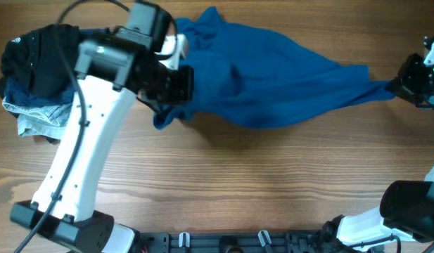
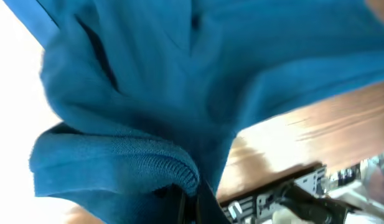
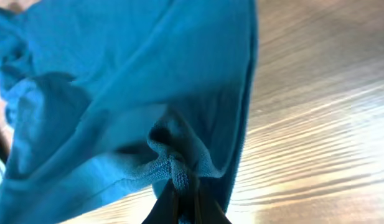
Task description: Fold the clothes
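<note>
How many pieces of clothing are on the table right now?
4: the blue garment stretched across the middle, a black garment at the far left, dark-blue denim and pale jeans beneath it. More may lie hidden there.

No legible text (in any view).

Wrinkled and royal-blue, the clothes [image 1: 273,81] stretch sideways, pinched at both ends.
</note>
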You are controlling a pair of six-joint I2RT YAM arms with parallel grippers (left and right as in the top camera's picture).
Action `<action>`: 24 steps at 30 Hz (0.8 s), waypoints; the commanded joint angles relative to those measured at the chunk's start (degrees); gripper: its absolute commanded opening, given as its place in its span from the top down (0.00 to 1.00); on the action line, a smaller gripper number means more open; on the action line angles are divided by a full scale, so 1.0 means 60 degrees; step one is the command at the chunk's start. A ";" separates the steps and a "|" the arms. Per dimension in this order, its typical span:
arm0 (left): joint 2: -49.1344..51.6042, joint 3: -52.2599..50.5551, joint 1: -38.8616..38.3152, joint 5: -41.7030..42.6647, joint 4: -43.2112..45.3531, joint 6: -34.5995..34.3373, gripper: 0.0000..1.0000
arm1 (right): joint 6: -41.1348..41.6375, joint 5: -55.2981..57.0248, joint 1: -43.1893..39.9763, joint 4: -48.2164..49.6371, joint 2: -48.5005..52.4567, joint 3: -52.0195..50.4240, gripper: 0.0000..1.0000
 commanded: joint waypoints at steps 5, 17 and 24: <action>0.0302 -0.2266 -0.1311 0.0280 0.0663 -0.0987 0.96 | 0.0415 0.1067 -0.0029 -0.0040 -0.0095 -0.0466 0.96; 0.0317 -0.4863 -0.2441 0.0295 0.1213 -0.1552 0.96 | 0.0481 0.1246 -0.0029 0.1053 -0.0095 -0.2586 0.96; 0.0317 -0.5311 -0.2481 0.0299 0.1577 -0.1614 0.96 | 0.0896 0.1177 -0.0033 0.1628 -0.0095 -0.4018 0.96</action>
